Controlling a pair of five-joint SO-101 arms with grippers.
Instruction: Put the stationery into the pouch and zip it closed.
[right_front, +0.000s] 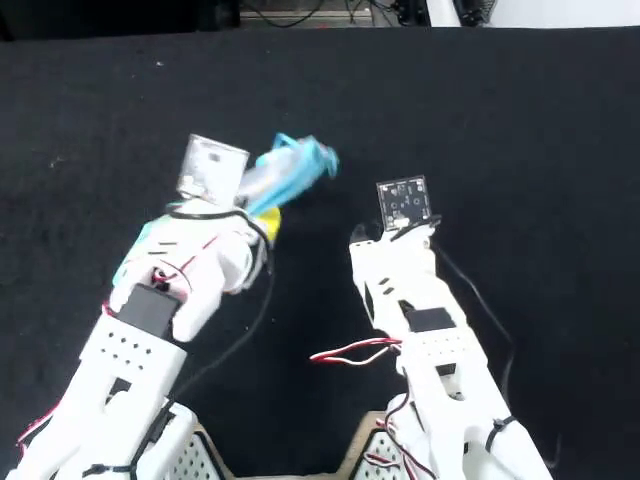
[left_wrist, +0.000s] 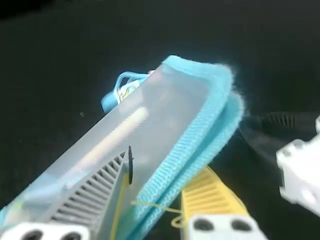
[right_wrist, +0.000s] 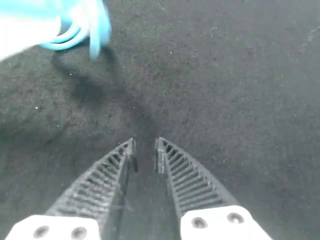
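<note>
The left gripper (left_wrist: 165, 172) is clamped on the clear, blue-edged pouch (right_front: 290, 170) and holds it tilted above the black table (right_front: 520, 120). A pale stick-shaped item (left_wrist: 117, 132) lies inside the pouch. The right gripper (right_wrist: 145, 150) hangs nearby, jaws slightly apart and empty.

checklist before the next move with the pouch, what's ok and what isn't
1. Left tool grips the pouch: ok, a finger on each side of it.
2. Right tool free: ok, jaws slightly apart, nothing between them, above the black table.
3. Contents all in: cannot tell; one pale stick shows through the clear side.
4. Pouch closed: cannot tell.
5. Blue loop clear to grab: ok, probably; it sticks out at the pouch's far end.
</note>
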